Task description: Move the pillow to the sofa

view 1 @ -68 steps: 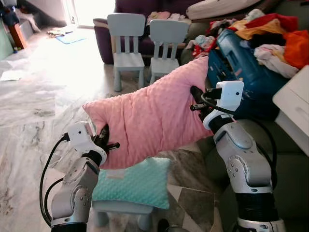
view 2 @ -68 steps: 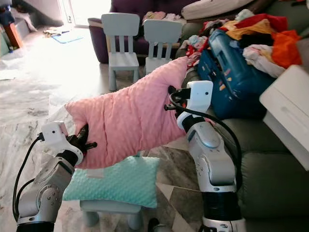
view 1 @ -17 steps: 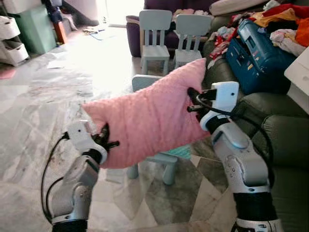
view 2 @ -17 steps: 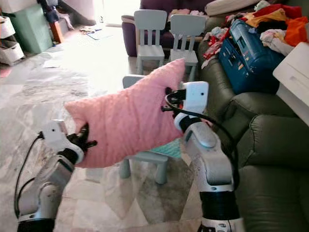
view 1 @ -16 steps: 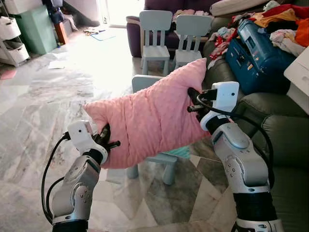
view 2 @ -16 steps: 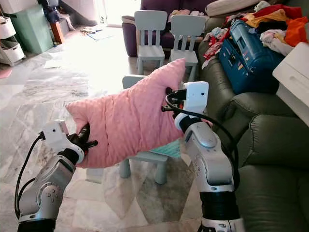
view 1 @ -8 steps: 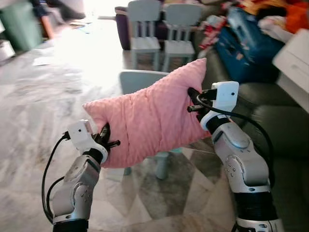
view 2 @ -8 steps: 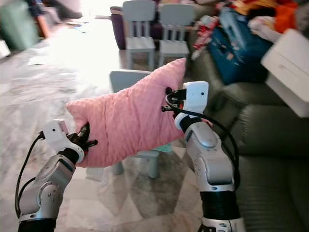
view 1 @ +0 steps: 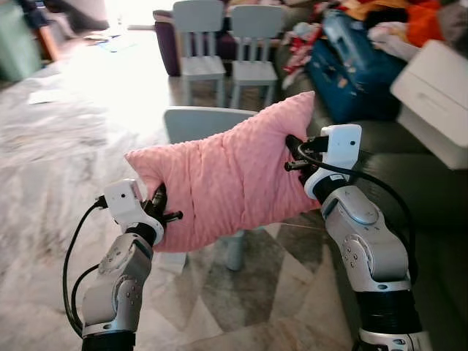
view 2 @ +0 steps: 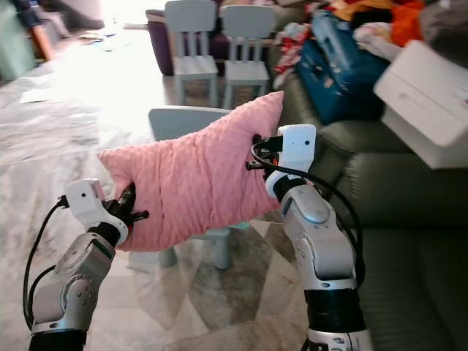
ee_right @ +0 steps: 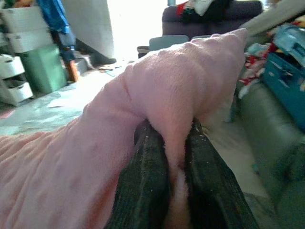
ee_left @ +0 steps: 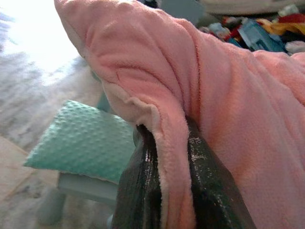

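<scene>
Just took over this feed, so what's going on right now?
The robot is carrying a pink pillow in the air with both arms. The left pincer is shut on the lower end and the right pincer on the raised end. It stands beside the grey-green sofa, whose far end holds a blue suitcase and clothes. The pillow isn't on the sofa yet.

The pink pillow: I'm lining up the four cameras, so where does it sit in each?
Left eye view: pink pillow at centre, held between left hand and right hand.
Right eye view: centre-left.
Left wrist view: draped over the fingers.
Right wrist view: pinched between the fingers.
Shared landmark: blue suitcase.
</scene>
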Tool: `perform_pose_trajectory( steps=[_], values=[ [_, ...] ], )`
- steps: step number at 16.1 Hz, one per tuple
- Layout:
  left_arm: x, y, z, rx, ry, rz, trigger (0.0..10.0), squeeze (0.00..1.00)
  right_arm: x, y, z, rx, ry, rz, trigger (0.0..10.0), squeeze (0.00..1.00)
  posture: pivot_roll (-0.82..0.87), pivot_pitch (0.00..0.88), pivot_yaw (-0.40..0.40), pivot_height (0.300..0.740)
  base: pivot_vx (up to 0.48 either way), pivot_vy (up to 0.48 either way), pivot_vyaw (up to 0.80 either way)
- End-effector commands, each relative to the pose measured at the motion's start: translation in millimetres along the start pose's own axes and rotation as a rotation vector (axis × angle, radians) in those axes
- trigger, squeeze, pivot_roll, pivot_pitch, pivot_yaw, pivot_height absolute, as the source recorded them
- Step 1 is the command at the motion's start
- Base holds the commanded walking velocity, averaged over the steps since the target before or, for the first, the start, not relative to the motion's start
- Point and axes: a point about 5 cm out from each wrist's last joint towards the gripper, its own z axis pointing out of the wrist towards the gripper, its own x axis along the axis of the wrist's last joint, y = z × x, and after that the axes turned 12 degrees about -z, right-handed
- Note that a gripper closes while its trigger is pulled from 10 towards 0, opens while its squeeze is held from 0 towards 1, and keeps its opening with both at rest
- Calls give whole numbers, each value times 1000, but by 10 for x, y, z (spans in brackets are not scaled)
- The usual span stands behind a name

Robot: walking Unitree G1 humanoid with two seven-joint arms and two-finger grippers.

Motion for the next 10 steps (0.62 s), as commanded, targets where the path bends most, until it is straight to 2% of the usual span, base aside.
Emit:
perform_pose_trajectory(
  steps=[1, 10],
  values=[
    [-23, 48, 7, -21, -3, 4, 10000, 0, 46, 3, -9, 4, 13, -5, 10000, 0, -141, 54, -53, 740, 0, 0, -800],
    [-33, 10, 13, -5, -2, 7, 10000, 0, 49, -1, 15, 18, 9, 1, 10000, 0, -136, 44, -62, 740, 0, 0, -790]
  ],
)
